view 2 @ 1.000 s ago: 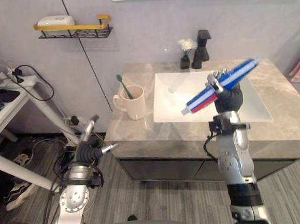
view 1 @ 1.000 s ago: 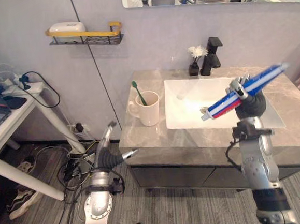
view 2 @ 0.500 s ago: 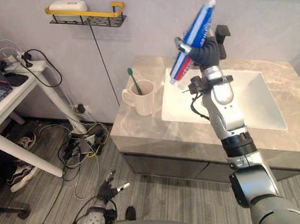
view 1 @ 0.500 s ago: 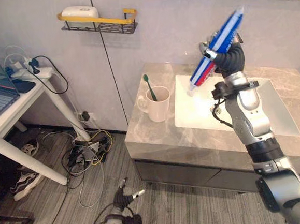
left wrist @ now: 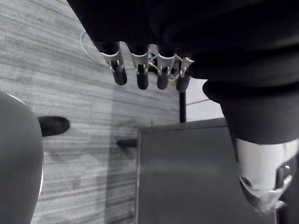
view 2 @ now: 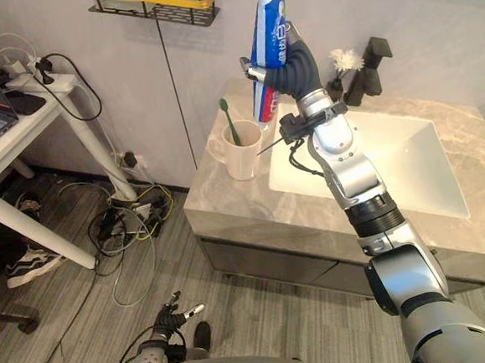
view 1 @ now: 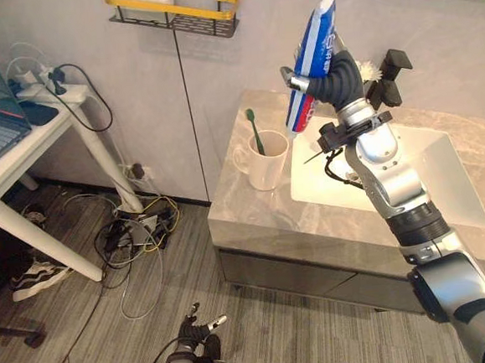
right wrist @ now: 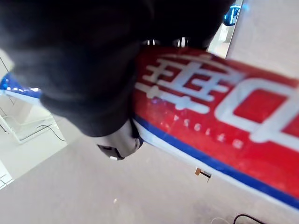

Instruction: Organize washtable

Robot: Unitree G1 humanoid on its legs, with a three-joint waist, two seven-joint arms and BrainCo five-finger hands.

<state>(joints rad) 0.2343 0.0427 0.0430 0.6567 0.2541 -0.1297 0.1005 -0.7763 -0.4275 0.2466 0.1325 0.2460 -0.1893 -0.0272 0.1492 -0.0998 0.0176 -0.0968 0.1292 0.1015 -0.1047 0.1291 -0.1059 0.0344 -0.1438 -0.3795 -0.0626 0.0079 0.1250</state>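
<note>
Left eye view: your right hand (view 1: 341,79) is clenched around the tube (view 1: 311,54) near its lower end. The tube stands almost upright above the counter (view 1: 262,218), just right of the mug (view 1: 266,159) with the toothbrush (view 1: 253,128).

Treat the tube as light, soft and probably slick. Grip the lower body and squeeze lightly.

Right eye view: the tube's lower end hangs above the mug rim, not touching. Your left hand (view 2: 171,315) hangs low near the floor (view 2: 61,330).

Left wrist view: the fingers (left wrist: 139,74) are straight and empty.

Right wrist view: the tube's red-and-blue face lies tight against the hand.
</note>
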